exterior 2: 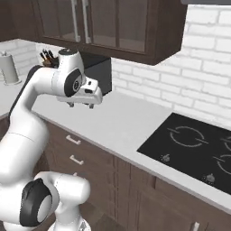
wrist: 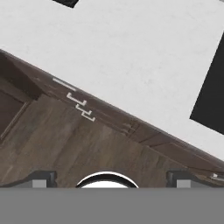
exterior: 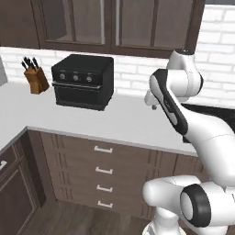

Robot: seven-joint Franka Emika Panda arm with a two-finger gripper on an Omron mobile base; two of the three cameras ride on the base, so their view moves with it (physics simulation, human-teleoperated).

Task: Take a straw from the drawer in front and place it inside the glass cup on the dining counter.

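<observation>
Here, stage: the drawer stack is shut, so by my reading the step in hand is reaching for a drawer handle; no straw or glass cup can be made out.
Pincer (exterior 2: 84,104): hangs above the wall table (exterior: 114,119), fingers pointing down, jaws spread wide, holding nothing.
Fingertips (wrist: 43,178): stand far apart at the bottom of the hand view, nothing between them.
Drawer (exterior: 103,148): top of a stack of four in the dark wood base below the table's front edge; which of the four holds the straw I cannot tell.
Drawer handle (exterior: 103,149): a small silver horizontal bar; the four handles (wrist: 78,104) bunch at about 10 o'clock from the pincer in the hand view.
Drawer versus pincer: well apart, lower and toward 8 o'clock in the left base view.
Doing it well: likely bring the hand out past the table edge, lower it, turn the fingers toward the drawer front, straddle the bar squarely, then pull straight back.
Risk: clipping the table edge on the way down.
Nearby: toaster oven (exterior: 83,81), knife block (exterior: 36,79), cooktop (exterior 2: 191,145).
</observation>
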